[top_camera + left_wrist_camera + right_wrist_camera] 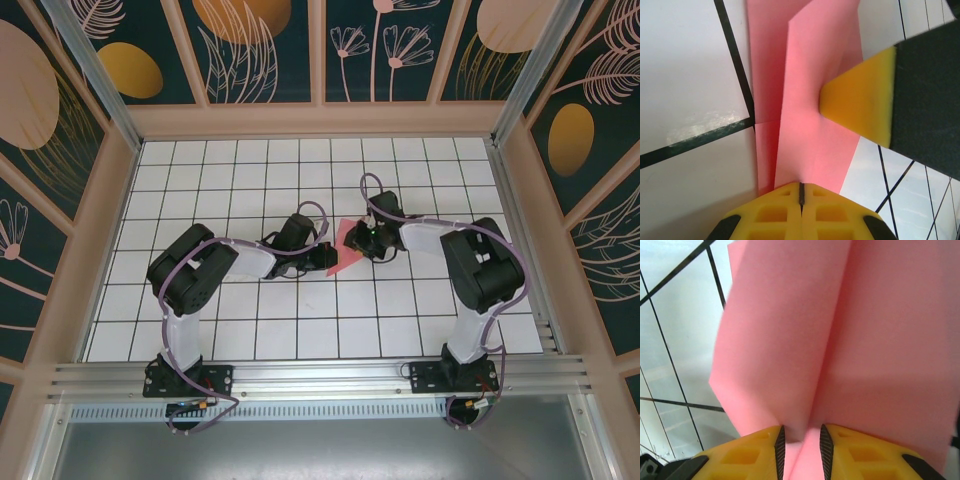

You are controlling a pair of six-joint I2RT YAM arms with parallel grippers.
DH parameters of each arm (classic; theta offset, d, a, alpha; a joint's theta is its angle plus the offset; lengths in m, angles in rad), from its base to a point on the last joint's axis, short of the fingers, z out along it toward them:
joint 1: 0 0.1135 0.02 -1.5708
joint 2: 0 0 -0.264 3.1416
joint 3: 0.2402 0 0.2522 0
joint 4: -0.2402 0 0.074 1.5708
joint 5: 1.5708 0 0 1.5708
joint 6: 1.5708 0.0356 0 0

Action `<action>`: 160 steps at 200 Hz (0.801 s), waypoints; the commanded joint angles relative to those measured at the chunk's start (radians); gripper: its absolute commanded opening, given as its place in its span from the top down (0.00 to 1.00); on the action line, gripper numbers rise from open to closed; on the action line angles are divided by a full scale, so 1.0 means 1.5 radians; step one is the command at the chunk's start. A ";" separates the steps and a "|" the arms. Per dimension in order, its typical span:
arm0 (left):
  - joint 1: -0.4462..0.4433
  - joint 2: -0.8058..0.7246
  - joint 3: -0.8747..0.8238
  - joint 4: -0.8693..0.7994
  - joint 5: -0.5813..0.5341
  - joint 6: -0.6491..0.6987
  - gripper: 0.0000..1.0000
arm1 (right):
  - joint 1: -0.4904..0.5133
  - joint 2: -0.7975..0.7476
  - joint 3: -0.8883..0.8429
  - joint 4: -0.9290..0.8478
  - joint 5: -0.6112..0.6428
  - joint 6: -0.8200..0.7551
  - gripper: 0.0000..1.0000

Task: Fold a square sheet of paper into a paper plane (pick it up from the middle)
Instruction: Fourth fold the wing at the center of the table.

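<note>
The pink sheet of paper (345, 252) lies on the table's middle between both grippers, folded into layers with lengthwise creases. My left gripper (322, 238) comes from the left and is shut on the paper's near edge (810, 100); its yellow jaws (801, 187) meet with the sheet rising out of them. My right gripper (368, 238) comes from the right. In the right wrist view its jaws (801, 440) stand a little apart, around a bunched fold of the paper (790, 340). One right fingertip (860, 100) presses against the sheet in the left wrist view.
White gridded table (250, 180) all round, walled by a pale wooden frame (320, 120) at the back and sides. The arms' bases sit on the metal rail (320, 375) at the near edge. Both forearms reach inward over the middle.
</note>
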 commanded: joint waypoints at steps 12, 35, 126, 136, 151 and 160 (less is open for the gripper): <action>-0.001 0.033 -0.002 -0.056 -0.027 0.001 1.00 | -0.022 -0.075 -0.022 0.009 -0.029 -0.060 0.70; -0.001 0.034 -0.001 -0.062 -0.028 -0.001 1.00 | -0.019 -0.083 -0.040 0.050 -0.079 -0.071 0.71; -0.001 0.030 0.003 -0.080 -0.042 -0.019 1.00 | 0.001 0.008 -0.020 0.083 -0.131 -0.108 0.90; -0.001 0.030 0.002 -0.080 -0.041 -0.019 1.00 | -0.001 0.015 -0.016 0.083 -0.132 -0.110 0.90; -0.001 0.030 0.003 -0.079 -0.037 -0.019 1.00 | -0.002 0.027 -0.008 0.085 -0.135 -0.112 0.90; -0.001 0.030 0.004 -0.079 -0.036 -0.019 1.00 | -0.003 0.032 -0.004 0.086 -0.137 -0.112 0.90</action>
